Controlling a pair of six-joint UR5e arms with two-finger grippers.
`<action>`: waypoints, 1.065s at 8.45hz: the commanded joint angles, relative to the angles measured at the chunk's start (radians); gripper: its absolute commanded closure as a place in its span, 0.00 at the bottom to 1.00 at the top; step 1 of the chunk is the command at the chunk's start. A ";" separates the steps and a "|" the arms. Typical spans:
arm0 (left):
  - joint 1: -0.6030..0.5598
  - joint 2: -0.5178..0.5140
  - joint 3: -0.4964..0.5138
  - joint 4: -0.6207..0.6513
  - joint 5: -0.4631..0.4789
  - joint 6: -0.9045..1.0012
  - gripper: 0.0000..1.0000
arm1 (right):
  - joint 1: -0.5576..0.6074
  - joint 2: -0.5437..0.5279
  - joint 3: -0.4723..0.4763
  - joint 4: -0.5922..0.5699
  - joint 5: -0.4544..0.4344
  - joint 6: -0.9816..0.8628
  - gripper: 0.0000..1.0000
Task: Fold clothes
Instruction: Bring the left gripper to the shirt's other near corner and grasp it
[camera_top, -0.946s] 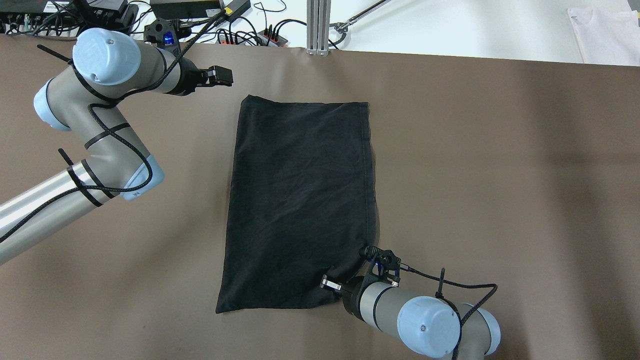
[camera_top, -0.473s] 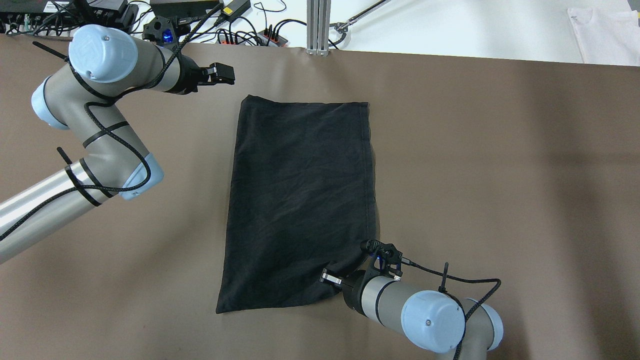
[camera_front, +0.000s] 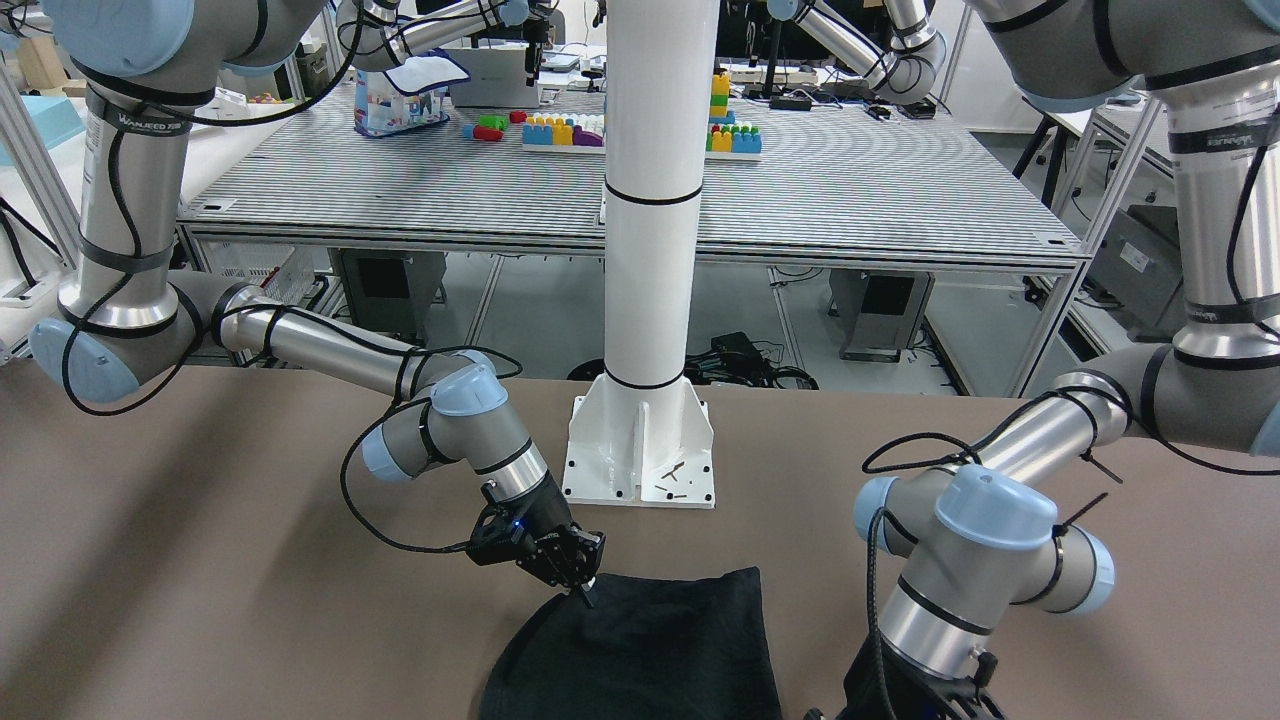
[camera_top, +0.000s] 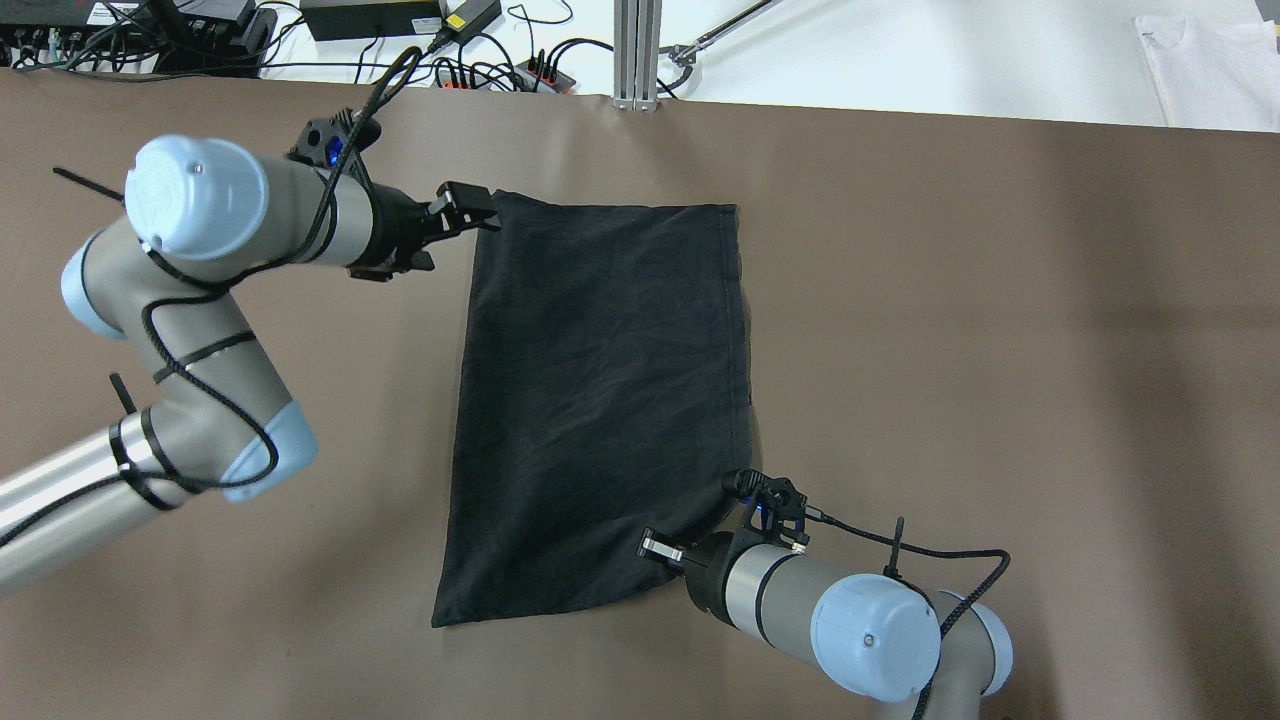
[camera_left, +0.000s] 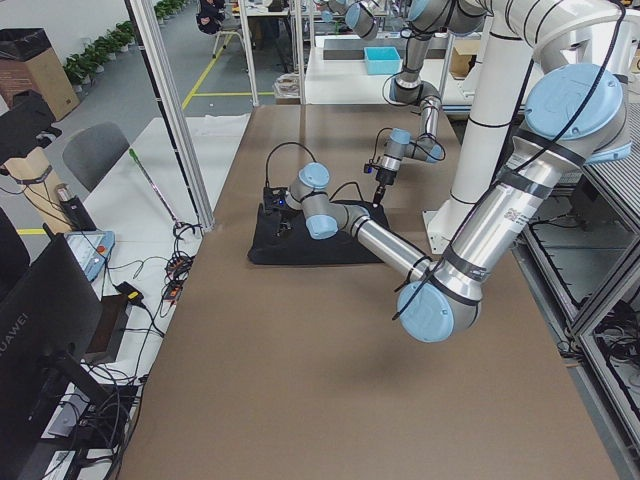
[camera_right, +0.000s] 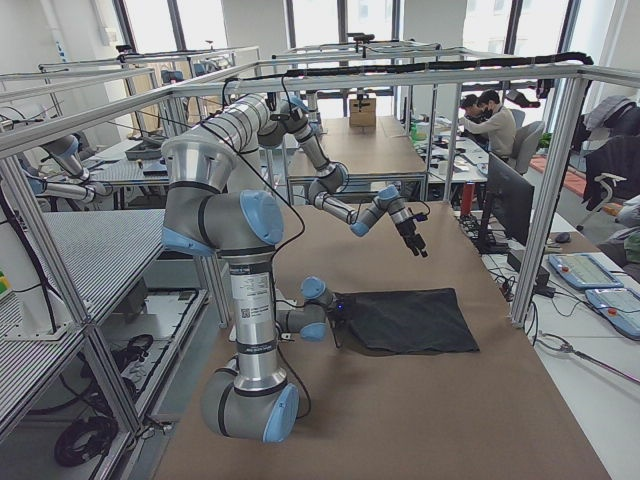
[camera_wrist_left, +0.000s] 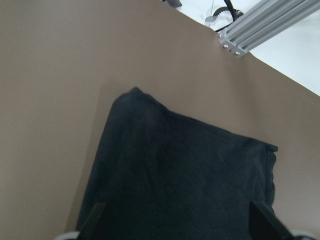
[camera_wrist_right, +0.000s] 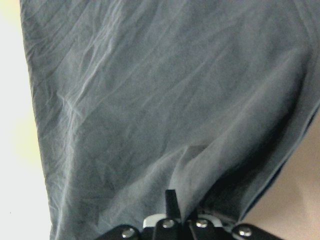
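The clothes (camera_top: 600, 400) are one black rectangular piece lying flat on the brown table (camera_top: 1000, 350). My left gripper (camera_top: 485, 210) is at its far left corner. In the left wrist view it is open, fingers (camera_wrist_left: 95, 217) spread wide with the cloth's (camera_wrist_left: 185, 175) corner between and ahead of them. My right gripper (camera_top: 705, 530) is at the near right corner and is shut on a bunched fold of the fabric (camera_wrist_right: 150, 100). The front view shows the right gripper (camera_front: 583, 592) pinching the edge of the cloth (camera_front: 650, 650).
The white pole's base (camera_front: 640, 450) stands bolted to the table just behind the cloth's near edge. An aluminium post (camera_top: 636, 55), cables and power strips (camera_top: 480, 60) line the far edge. A white garment (camera_top: 1210, 70) lies on the white surface at far right.
My left arm swung in and its gripper moved from beyond the cloth's far left corner to above that corner. The right arm shifted only slightly, still holding the near right corner.
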 joint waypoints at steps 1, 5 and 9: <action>0.237 0.143 -0.169 -0.077 0.241 -0.214 0.00 | 0.001 -0.001 0.021 -0.003 -0.001 -0.001 1.00; 0.423 0.307 -0.231 -0.159 0.415 -0.267 0.00 | 0.001 -0.003 0.030 -0.005 -0.006 -0.006 1.00; 0.558 0.368 -0.275 -0.099 0.514 -0.262 0.00 | 0.001 -0.006 0.047 -0.005 -0.007 -0.027 1.00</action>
